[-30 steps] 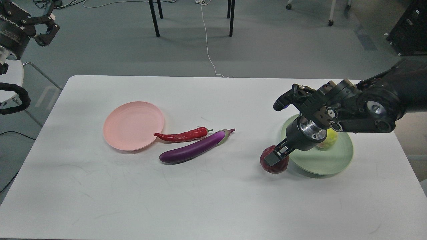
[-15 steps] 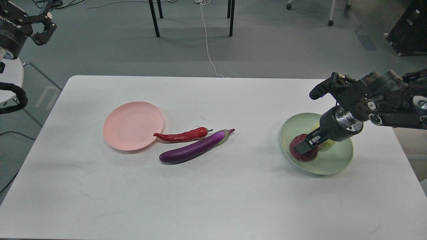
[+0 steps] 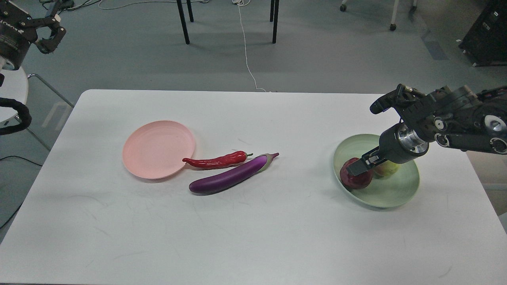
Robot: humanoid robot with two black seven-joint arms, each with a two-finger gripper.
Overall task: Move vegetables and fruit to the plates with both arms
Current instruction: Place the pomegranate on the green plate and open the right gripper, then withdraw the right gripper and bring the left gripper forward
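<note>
My right gripper [image 3: 357, 168] is clamped on the pomegranate [image 3: 355, 178], low inside the green plate [image 3: 396, 196] beside the peach [image 3: 387, 168]; I should part the jaws gently, then lift straight up.

Black jointed arms, silver wrist ring [image 3: 408, 139], looped black cable [image 3: 16, 116].

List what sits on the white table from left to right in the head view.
Pink plate → red chili pepper → purple eggplant → pomegranate → yellow-green fruit, the last two lying in the green plate.
</note>
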